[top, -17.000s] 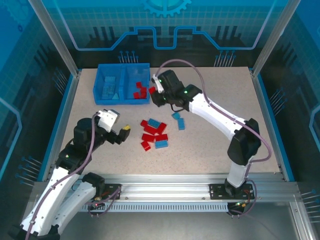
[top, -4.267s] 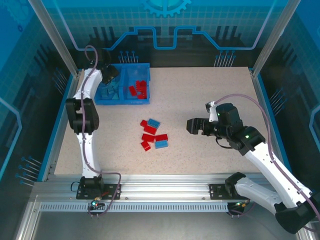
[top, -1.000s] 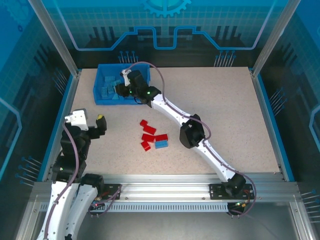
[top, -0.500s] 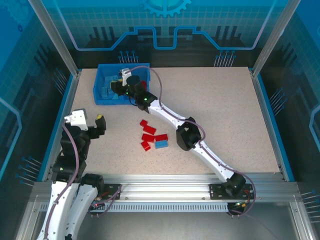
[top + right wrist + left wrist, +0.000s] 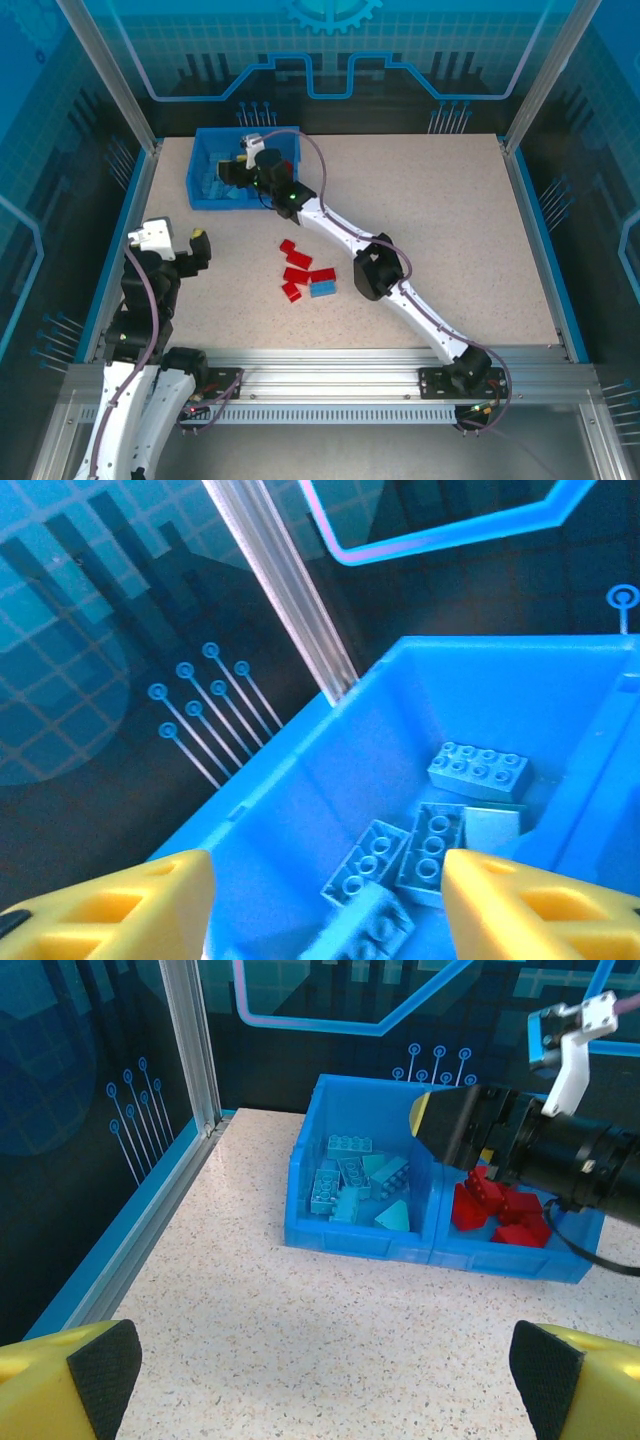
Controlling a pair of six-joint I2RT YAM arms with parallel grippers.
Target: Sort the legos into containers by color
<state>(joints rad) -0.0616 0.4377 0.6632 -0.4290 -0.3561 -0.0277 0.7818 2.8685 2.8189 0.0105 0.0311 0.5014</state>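
The blue bin (image 5: 220, 204) stands at the table's far left. Its left compartment (image 5: 350, 1185) holds light blue legos, its right one (image 5: 500, 1218) red ones. My right gripper (image 5: 230, 172) hangs open over the left compartment. In the right wrist view its yellow fingers (image 5: 130, 900) stand apart, and a light blue lego (image 5: 365, 927) lies loose between them above other blue bricks (image 5: 478, 770). Several red legos (image 5: 297, 268) and one light blue lego (image 5: 322, 289) lie mid-table. My left gripper (image 5: 200, 250) is open and empty near the left edge, facing the bin (image 5: 360, 1240).
The right arm (image 5: 375, 270) stretches diagonally from the near right base across the table, passing just right of the loose bricks. Its black wrist (image 5: 570, 1155) hangs over the bin's red side. A metal post (image 5: 190, 1040) and a blue rail border the table's left edge.
The right gripper has opened over the left compartment and let go of a light blue lego. It has also shifted a long way left. The left arm has moved back from the bin.
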